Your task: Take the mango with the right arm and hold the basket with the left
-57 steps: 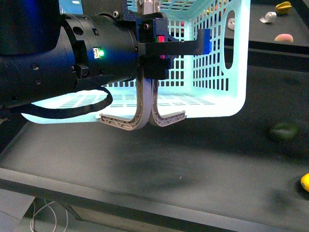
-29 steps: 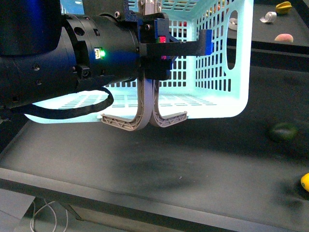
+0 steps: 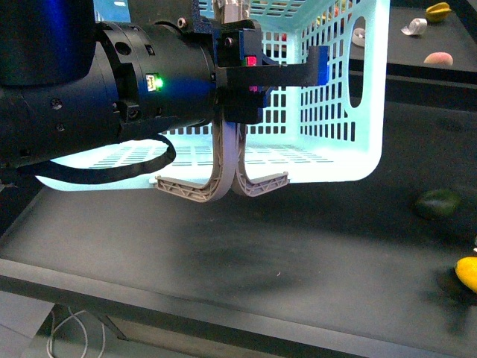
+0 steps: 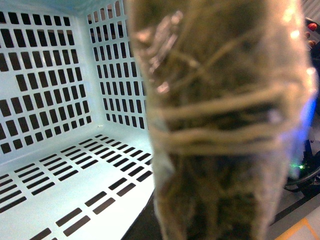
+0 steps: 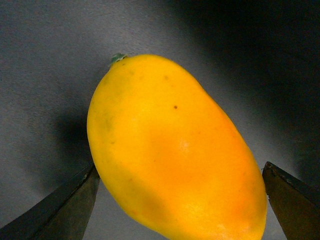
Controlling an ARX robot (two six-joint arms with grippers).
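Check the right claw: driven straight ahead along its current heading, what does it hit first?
Probably the mango: it fills the right wrist view, dead ahead and already between the right claw's fingertips.

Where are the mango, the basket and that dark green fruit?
mango [image 5: 175, 150], right wrist view, middle of its yellow skin.
basket [image 3: 370, 142], front view, its right side wall.
dark green fruit [image 3: 438, 203], front view, its middle.

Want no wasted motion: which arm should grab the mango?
Right: its fingers flank the mango, while the left gripper is occupied holding the basket by its handles.
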